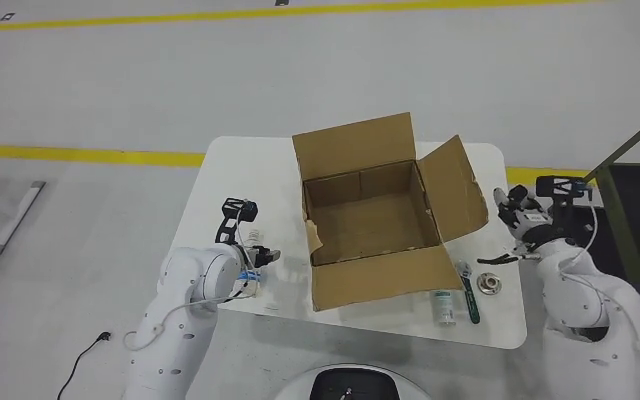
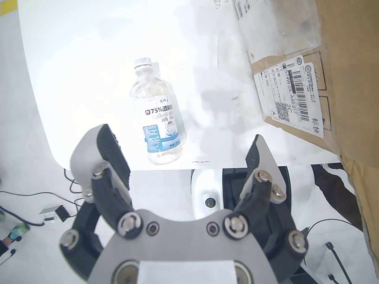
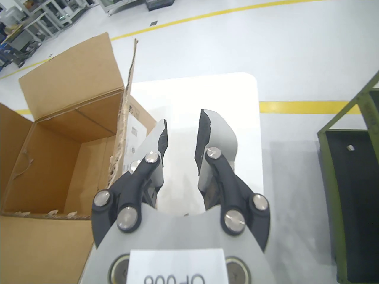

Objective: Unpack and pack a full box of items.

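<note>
Jaws of the left gripper [image 2: 180, 137] are wide open and empty, with a bottle [image 2: 157, 113] lying just past their tips. Right gripper [image 3: 185, 122] jaws are partly open, empty, beside the box [image 1: 375, 225]. I think the box is emptied and packing is left.

Green rack [image 3: 333, 208] near white table [image 1: 250, 170]

An open cardboard box [image 1: 372, 215] sits mid-table [image 1: 250, 165], its flaps spread outward. Off its near right corner, a small bottle [image 1: 443, 306], a wrench-like tool [image 1: 468, 293] and a round metal part [image 1: 489, 284] lie close together.
</note>
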Robot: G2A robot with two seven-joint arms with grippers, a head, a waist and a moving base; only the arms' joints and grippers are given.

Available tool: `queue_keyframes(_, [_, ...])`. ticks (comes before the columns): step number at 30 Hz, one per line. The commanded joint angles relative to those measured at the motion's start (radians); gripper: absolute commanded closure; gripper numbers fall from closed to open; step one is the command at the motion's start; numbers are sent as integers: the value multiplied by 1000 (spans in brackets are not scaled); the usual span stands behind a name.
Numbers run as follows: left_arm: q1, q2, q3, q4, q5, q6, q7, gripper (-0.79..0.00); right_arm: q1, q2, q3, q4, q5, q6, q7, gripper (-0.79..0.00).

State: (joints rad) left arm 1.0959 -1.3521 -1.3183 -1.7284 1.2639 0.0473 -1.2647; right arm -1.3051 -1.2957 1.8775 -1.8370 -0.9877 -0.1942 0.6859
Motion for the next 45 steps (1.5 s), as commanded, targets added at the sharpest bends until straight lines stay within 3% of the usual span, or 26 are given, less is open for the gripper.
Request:
queue_keyframes(1, [0, 0, 0, 0, 0, 0, 0, -785, 20, 5, 8, 15, 57, 14, 92, -785])
queue_keyframes(6, [0, 0, 0, 0, 0, 0, 0, -785, 72, 15, 34, 30, 189, 61, 239, -785])
queue_keyframes(14, [0, 0, 0, 0, 0, 0, 0, -785, 110, 31, 81, 54, 450, 95, 334, -785])
queue_keyframes(21, [0, 0, 0, 0, 0, 0, 0, -785, 121, 42, 4, 89, 457, 113, 379, -785])
queue_keyframes(22, [0, 0, 0, 0, 0, 0, 0, -785, 124, 44, -7, 95, 449, 121, 376, -483])
queue_keyframes(23, [0, 0, 0, 0, 0, 0, 0, -785, 126, 45, -16, 98, 441, 127, 371, -369])
queue_keyframes(26, [0, 0, 0, 0, 0, 0, 0, -785, 130, 49, -44, 114, 426, 138, 368, -237])
queue_keyframes(27, [0, 0, 0, 0, 0, 0, 0, -785, 131, 51, -54, 122, 419, 140, 372, -89])
queue_keyframes(28, [0, 0, 0, 0, 0, 0, 0, -785, 135, 53, -63, 126, 410, 141, 372, 0])
queue_keyframes(45, [0, 0, 0, 0, 0, 0, 0, -785, 140, 55, -80, 138, 403, 134, 365, 0])
